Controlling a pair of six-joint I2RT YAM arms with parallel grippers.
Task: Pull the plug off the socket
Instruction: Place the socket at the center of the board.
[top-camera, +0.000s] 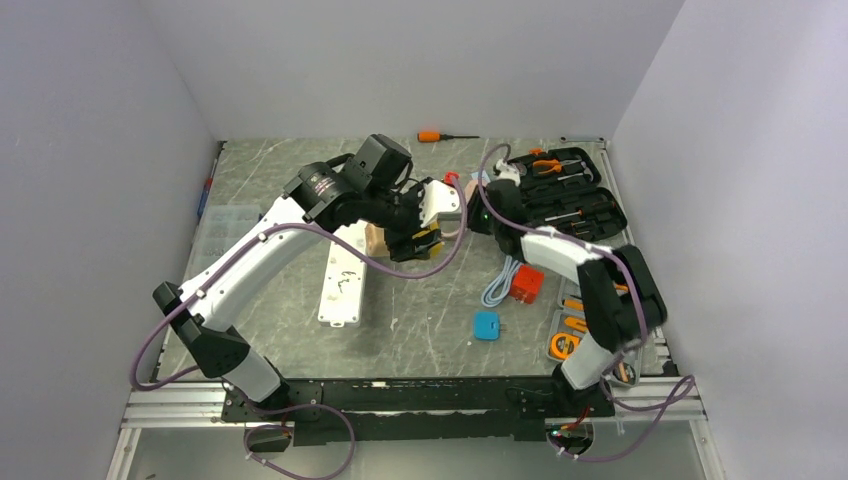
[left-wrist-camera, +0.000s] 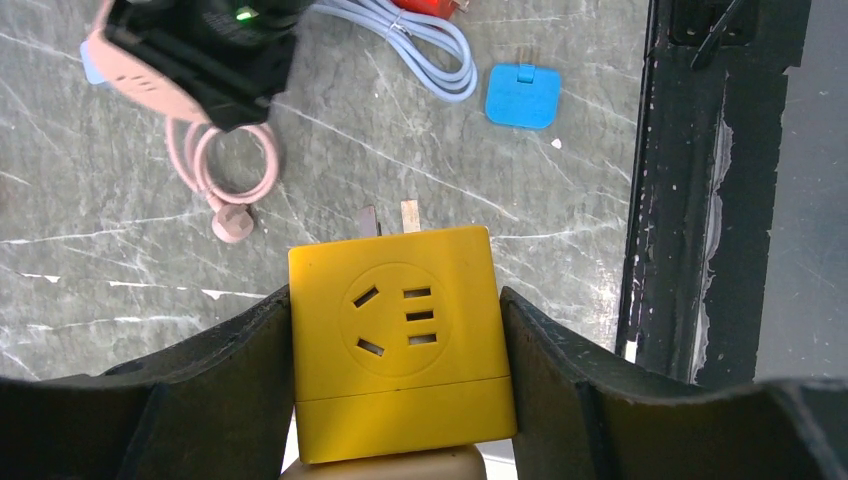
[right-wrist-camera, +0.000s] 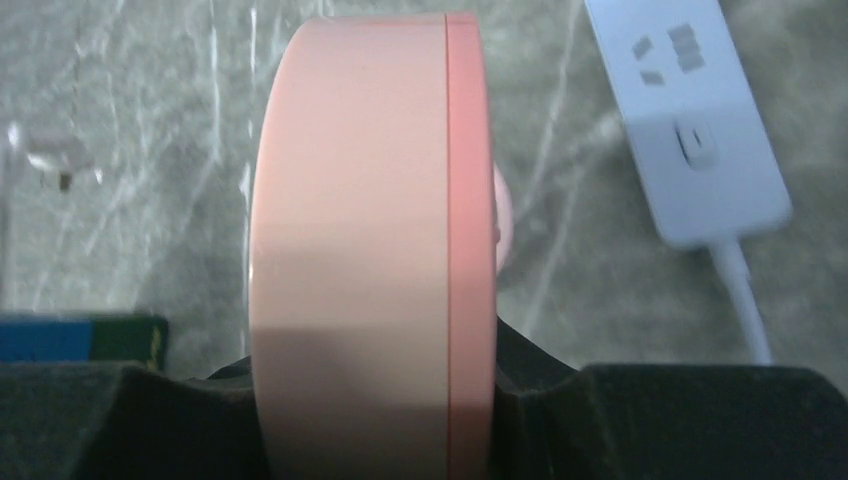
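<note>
**A:** Left hand, quick?

**B:** The left gripper (left-wrist-camera: 396, 305) is clamped on the yellow cube plug (left-wrist-camera: 400, 345), one finger on each side face. Its prongs (left-wrist-camera: 410, 216) stick out bare over the table, so I'd call it off the socket.

**A:** Where's the socket?

**B:** The white power strip (top-camera: 340, 280) lies flat on the table just left of that gripper, running toward the near edge. The arm hides its far end.

**A:** Right hand?

**B:** The right gripper (right-wrist-camera: 385, 360) is closed on a round pink disc (right-wrist-camera: 360, 200), held edge-on. The disc's pink cable (left-wrist-camera: 215, 160) loops down below it.

**A:** What could go wrong?

**B:** The cube's faces look smooth. If the squeeze eases it could slip, drop and bend the prongs. The two grippers are also near each other, so a careless swing could knock them together or snag that loose pink loop.

**A:** Any text?

**B:** No readable brand anywhere. There are dark marks on the strip, too small to make out, and the cube face shows only outlet slots.
</note>
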